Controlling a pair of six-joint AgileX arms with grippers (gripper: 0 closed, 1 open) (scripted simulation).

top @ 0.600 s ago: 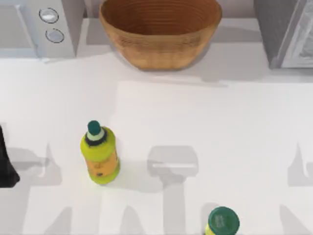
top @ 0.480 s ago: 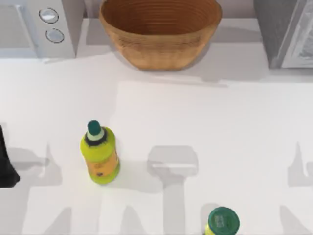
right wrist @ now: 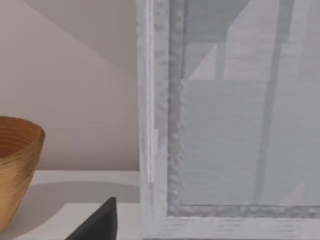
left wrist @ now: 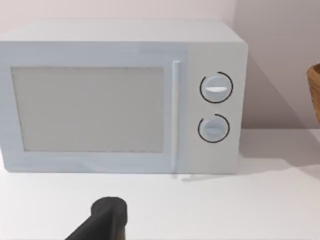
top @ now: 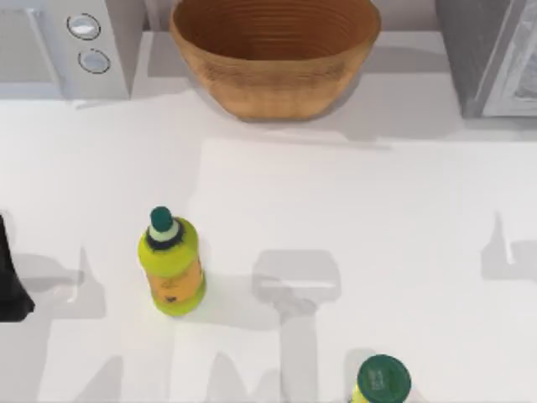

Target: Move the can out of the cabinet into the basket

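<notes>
Left gripper [left wrist: 107, 220]: parked at the surface's [top: 336, 193] left edge, facing the white appliance [left wrist: 120, 95]; open or closed, cannot tell.
Basket [top: 277, 84]: waiting at the back, centre.
Right gripper [right wrist: 102, 220]: its shadow [top: 503, 252] has slid toward the cabinet [top: 470, 50], suggesting an approach to the door [right wrist: 240, 125]; grip state untellable.
Can: presumably inside the cabinet.

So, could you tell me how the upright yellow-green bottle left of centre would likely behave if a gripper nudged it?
The bottle stands upright, tall and narrow, so a push near its green cap would probably tip it. Its round body would then likely roll across the smooth white table. It looks like plastic, so probably light.
</notes>
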